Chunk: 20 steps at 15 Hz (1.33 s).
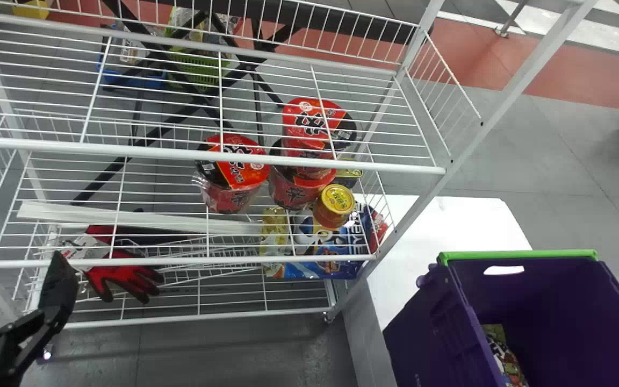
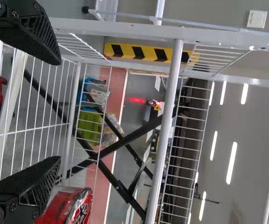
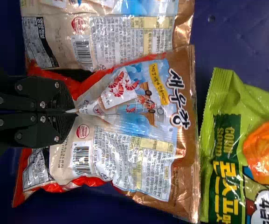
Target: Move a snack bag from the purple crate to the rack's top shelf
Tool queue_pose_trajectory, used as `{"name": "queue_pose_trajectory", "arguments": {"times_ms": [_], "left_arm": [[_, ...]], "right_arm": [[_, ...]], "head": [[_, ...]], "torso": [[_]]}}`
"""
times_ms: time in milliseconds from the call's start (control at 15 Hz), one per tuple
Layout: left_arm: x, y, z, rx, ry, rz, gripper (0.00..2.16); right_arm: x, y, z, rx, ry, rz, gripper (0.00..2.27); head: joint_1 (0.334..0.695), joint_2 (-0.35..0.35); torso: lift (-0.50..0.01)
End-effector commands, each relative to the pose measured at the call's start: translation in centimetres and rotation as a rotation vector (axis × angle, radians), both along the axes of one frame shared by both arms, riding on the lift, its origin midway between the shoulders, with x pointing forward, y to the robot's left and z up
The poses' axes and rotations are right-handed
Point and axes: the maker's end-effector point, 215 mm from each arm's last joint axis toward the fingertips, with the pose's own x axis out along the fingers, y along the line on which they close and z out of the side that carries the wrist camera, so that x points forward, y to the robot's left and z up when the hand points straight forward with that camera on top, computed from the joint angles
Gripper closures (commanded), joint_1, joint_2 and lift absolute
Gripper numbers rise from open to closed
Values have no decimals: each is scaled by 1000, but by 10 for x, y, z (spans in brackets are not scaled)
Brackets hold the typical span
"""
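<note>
Right claw (image 3: 73,112): closed on a gathered fold of brown-and-red snack bag (image 3: 129,149), inside purple crate (image 1: 422,322). Left claw (image 1: 15,269): spread wide, empty, at the left end of white wire rack (image 1: 207,155).

Crate: green along one rim, set at white tabletop (image 1: 449,215). Contents: the gripped bag, printed back facing the camera; a matching bag (image 3: 97,37) beside it; a green packet (image 3: 227,154) near its brown end.

Rack, below top shelf: red noodle cups (image 1: 231,177), one stacked on another; an orange jar (image 1: 336,201), yellow-lidded; blue packet (image 1: 320,263); red-and-black glove (image 1: 127,277).
</note>
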Motion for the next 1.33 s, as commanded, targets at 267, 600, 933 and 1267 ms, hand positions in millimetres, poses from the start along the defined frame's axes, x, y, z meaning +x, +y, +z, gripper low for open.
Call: {"name": "queue_pose_trajectory", "arguments": {"times_ms": [267, 600, 933, 1267], "left_arm": [[-1, -4, 2, 0, 0, 3, 90], [1, -7, 7, -3, -3, -1, 90], [1, -13, 11, 1, -11, -8, 87], [-3, -9, 19, 6, -20, 4, 87]], "right_arm": [[12, 4, 4, 19, -31, 30, 1426], [16, 3, 3, 12, -41, 46, 1426], [32, 4, 3, 8, -61, 56, 1426], [42, 3, 5, 2, -75, 63, 1426]], "head": [[695, -350], [695, -350], [695, -350], [695, -350]], "torso": [[-443], [-424], [-404], [-383]]}}
